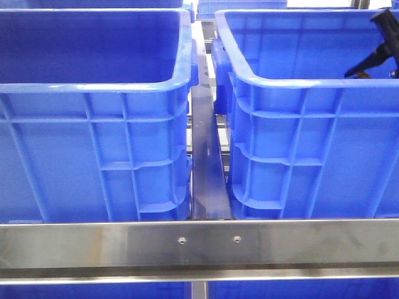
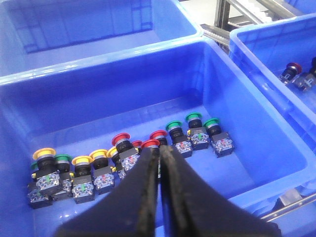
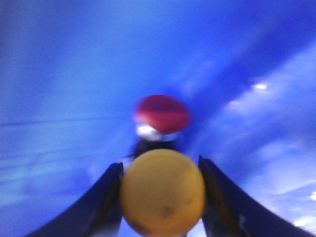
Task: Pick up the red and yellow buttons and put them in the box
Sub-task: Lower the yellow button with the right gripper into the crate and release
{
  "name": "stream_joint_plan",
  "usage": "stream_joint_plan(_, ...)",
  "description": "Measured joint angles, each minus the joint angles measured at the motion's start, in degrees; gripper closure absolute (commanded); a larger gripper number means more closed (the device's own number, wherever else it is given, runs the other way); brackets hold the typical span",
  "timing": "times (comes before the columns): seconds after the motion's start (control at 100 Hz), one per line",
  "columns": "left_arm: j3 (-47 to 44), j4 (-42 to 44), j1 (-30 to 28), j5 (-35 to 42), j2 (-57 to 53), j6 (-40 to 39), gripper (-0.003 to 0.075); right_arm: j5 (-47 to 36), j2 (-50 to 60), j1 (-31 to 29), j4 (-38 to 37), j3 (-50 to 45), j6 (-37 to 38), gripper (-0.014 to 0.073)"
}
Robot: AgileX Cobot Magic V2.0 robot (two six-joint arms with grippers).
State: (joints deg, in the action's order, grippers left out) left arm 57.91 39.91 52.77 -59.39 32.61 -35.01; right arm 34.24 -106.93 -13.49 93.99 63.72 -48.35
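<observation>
In the left wrist view my left gripper [image 2: 160, 150] is shut and empty above a blue bin [image 2: 256, 128] that holds a row of red [image 2: 120, 138], yellow [image 2: 43, 153] and green [image 2: 193, 117] buttons. Its tips hang just over a red button [image 2: 150, 143]. In the right wrist view my right gripper [image 3: 160, 170] is shut on a yellow button [image 3: 163, 192], close over a red button [image 3: 162, 113] on a blue bin floor; the view is blurred. In the front view only part of the right arm [image 1: 377, 53] shows over the right bin [image 1: 299, 124].
Two tall blue bins [image 1: 93, 124] stand side by side behind a steel rail [image 1: 199, 243], with a steel bar [image 1: 209, 168] in the gap between them. A neighbouring bin in the left wrist view holds a red button [image 2: 295, 68] and dark parts.
</observation>
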Motion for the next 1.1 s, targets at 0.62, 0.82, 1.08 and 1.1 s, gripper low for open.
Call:
stream_joint_plan(0.62,0.0,0.0,0.0,0.0,0.0,0.0,0.0739,-6.0,-0.9,0.0,3.7,0.5,0.0,-0.0045)
stream_joint_plan(0.82,0.0,0.0,0.0,0.0,0.0,0.0,0.0739,-8.6,-0.9,0.0,5.9,0.5,0.0,-0.0060)
stream_joint_plan(1.08,0.0,0.0,0.0,0.0,0.0,0.0,0.0739,-9.1,-0.9,0.0,7.6,0.5,0.0,-0.0060)
stream_joint_plan(1.1,0.0,0.0,0.0,0.0,0.0,0.0,0.0739,-9.1,-0.9,0.0,7.6,0.5,0.0,-0.0060)
